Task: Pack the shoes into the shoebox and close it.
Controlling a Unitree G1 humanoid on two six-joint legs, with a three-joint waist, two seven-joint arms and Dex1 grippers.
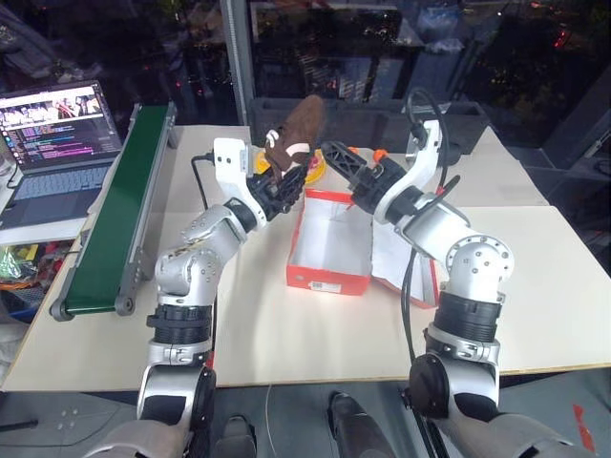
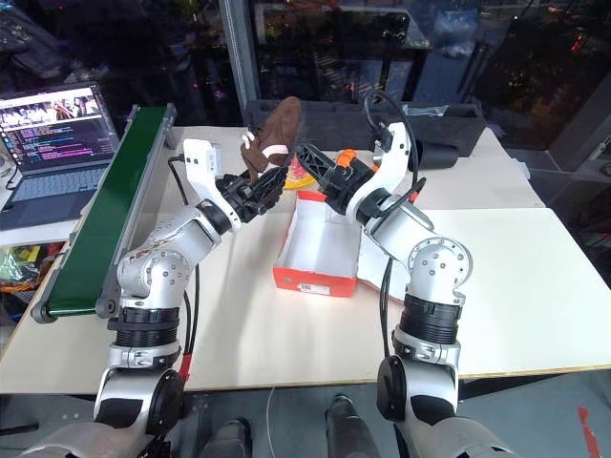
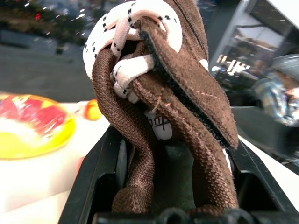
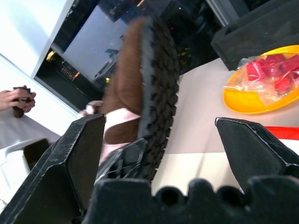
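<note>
The pale table carries a long green conveyor and the red-orange cardboard shoebox, open, white inside. Beyond the box sits a round yellow plate with glossy red packets. Above the box's far edge, the left gripper pinches a brown suede shoe with white laces, toe raised. The right gripper, fingers spread wide, hovers beside the shoe's ridged black sole.
</note>
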